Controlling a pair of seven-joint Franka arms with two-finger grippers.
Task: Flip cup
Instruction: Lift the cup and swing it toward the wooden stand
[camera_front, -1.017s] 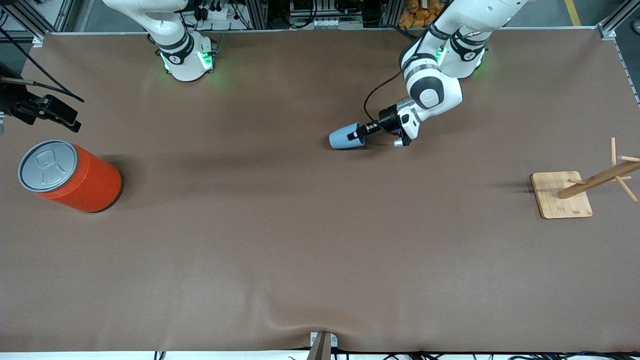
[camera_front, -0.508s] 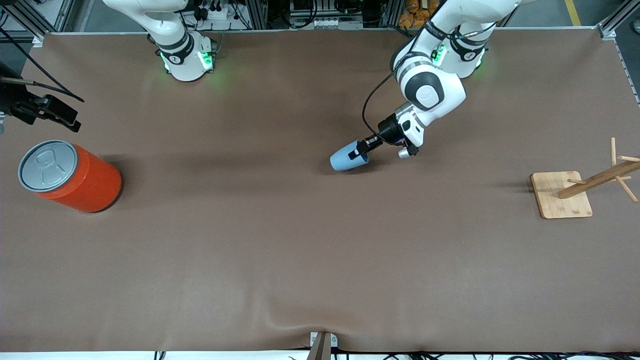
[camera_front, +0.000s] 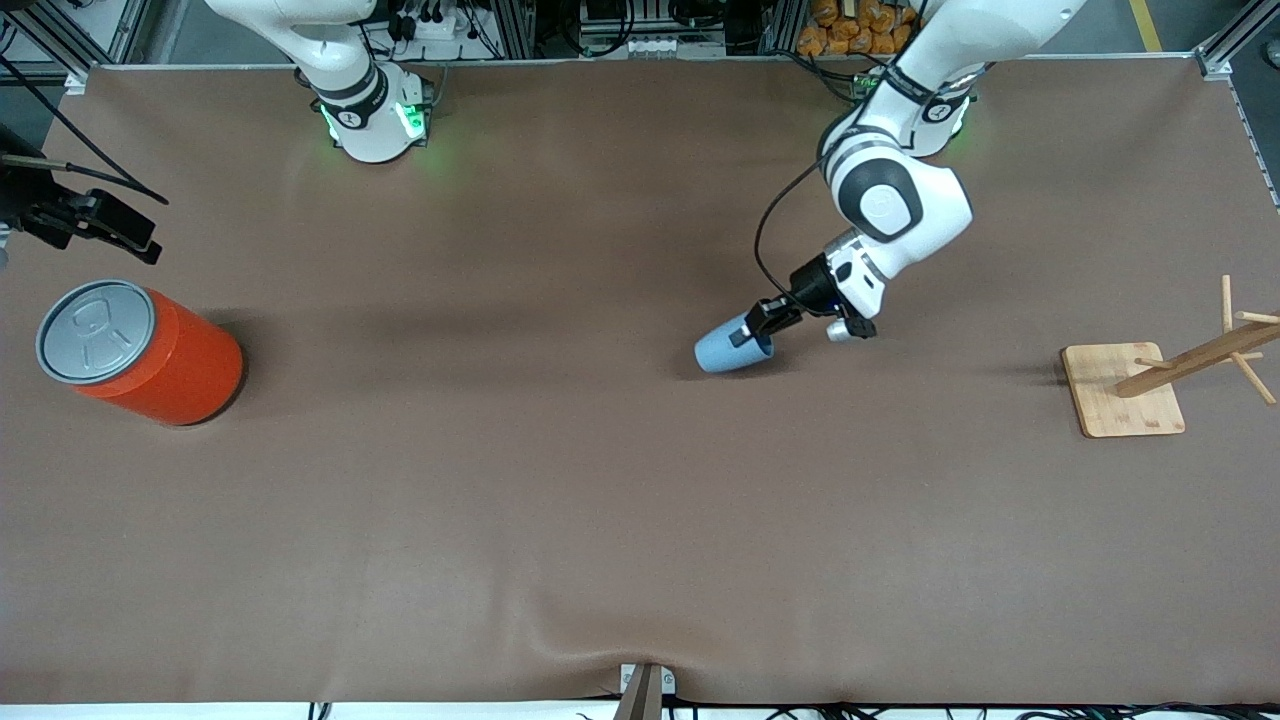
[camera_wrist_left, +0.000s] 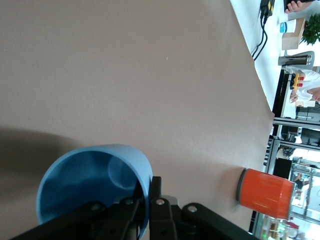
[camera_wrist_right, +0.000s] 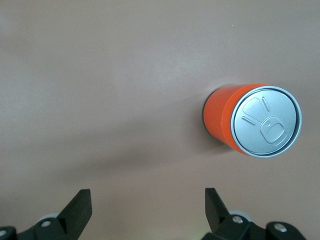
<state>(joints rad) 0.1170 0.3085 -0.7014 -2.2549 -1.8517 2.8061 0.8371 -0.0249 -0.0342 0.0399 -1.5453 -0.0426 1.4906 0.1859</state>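
Observation:
The small light-blue cup (camera_front: 722, 351) is tilted nearly onto its side, low over the middle of the brown table. My left gripper (camera_front: 757, 334) is shut on its rim, one finger inside and one outside. In the left wrist view the cup (camera_wrist_left: 85, 182) shows its darker blue inside, with the gripper (camera_wrist_left: 147, 200) pinching its wall. My right gripper (camera_front: 125, 232) hangs open and empty over the table's right-arm end, above the orange can; its open fingers (camera_wrist_right: 80, 207) show in the right wrist view.
A big orange can (camera_front: 145, 350) with a grey lid stands at the right arm's end; it also shows in the right wrist view (camera_wrist_right: 250, 120) and the left wrist view (camera_wrist_left: 264, 192). A wooden peg rack (camera_front: 1130, 388) on a square base stands at the left arm's end.
My left gripper has carried the cup toward the front camera and toward the left arm's end, staying shut on it. The right arm has not moved.

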